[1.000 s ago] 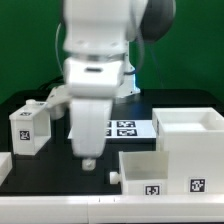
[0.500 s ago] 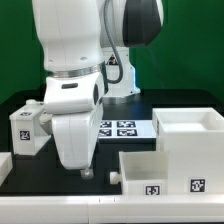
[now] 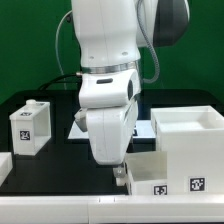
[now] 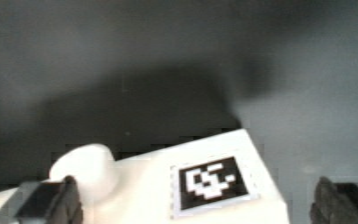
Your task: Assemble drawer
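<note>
Pushing drawer shut next, likely: fingers wide, empty (tag between them); stay low, push square.

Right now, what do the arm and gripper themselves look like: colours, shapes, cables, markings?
The arm is glossy white with rounded shells, a dark joint cap near the top and a thin silver ring lower down. A thin grey cable loops beside it. The gripper is a white tapering body; its fingers are dark. No markings are legible.
</note>
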You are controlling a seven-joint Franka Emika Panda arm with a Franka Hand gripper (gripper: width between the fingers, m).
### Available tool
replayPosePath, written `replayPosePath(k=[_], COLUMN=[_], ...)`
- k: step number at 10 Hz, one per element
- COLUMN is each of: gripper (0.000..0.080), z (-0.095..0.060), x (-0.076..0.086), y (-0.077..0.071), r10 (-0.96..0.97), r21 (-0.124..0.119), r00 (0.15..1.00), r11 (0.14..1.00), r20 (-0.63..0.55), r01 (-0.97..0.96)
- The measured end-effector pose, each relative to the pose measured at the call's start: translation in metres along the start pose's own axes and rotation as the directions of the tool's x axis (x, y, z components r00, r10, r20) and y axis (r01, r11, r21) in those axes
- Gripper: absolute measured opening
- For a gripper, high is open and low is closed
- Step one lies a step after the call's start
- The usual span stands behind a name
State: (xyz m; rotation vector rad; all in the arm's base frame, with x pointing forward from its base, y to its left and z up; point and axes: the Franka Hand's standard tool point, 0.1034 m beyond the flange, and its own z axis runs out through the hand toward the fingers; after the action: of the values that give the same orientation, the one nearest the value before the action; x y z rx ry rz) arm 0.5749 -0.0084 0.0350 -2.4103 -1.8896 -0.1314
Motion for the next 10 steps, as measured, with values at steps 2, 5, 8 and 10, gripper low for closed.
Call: replayPosePath(k=[2,5,8,10], gripper=[0.0649,0.0649,0.0649,0.0649], z=[-0.010,-0.009,0.012,0.014], x=[-0.010,-0.030,-0.032,-0.011], y=[0.001,0.004,-0.002,-0.005], r10=[0.010,0.002,0.008,0.039], r21=[0.015,0.016,0.029,0.028], r00=[1.000,1.000,1.000,0.999], r11=[1.000,1.000,1.000,0.999], r20=[0.010,0.014,0.009,0.003], r01=[-0.010,-0.002,-0.008,-0.039])
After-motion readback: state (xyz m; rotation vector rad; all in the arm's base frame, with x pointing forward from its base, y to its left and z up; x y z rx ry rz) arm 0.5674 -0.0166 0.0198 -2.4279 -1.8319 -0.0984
